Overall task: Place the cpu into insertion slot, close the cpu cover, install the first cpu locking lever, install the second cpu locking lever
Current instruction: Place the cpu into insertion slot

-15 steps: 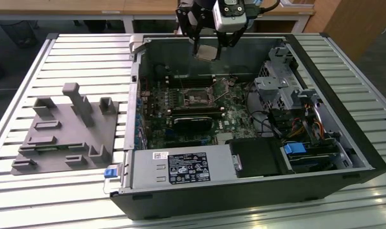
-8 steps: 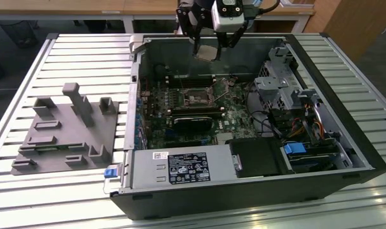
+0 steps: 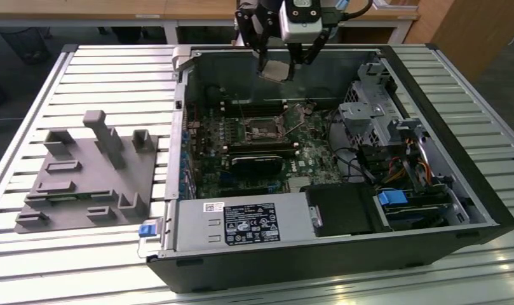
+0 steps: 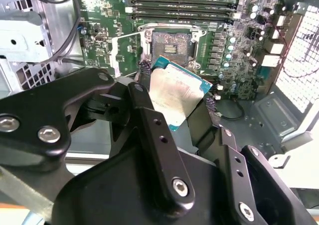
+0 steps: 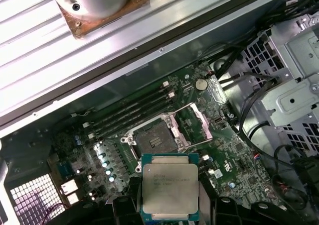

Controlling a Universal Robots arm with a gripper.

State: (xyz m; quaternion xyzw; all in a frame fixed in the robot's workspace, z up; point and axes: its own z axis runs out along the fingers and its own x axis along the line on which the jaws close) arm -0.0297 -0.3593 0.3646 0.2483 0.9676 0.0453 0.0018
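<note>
The 2 jaws grip the cpu [image 3: 278, 70] in the air, above and on the far side of the open insertion slot [image 3: 263, 132] (the cpu cover [image 5: 203, 119] stands flipped back), so a tilted or off-centre descent would likely bend pins or snag that cover.

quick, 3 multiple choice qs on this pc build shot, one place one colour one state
1. Where is the cpu? A in the socket; B between the fingers above the case; C on the table.
2. What colour is the jig beside the case? A grey; B red; C yellow.
3. How is the cpu cover? A shut; B lying outside the case; C raised open.
Answers: 1 B, the fingers grip it over the empty socket; 2 A, it is plain grey; 3 C, the frame stands up beside the socket.
</note>
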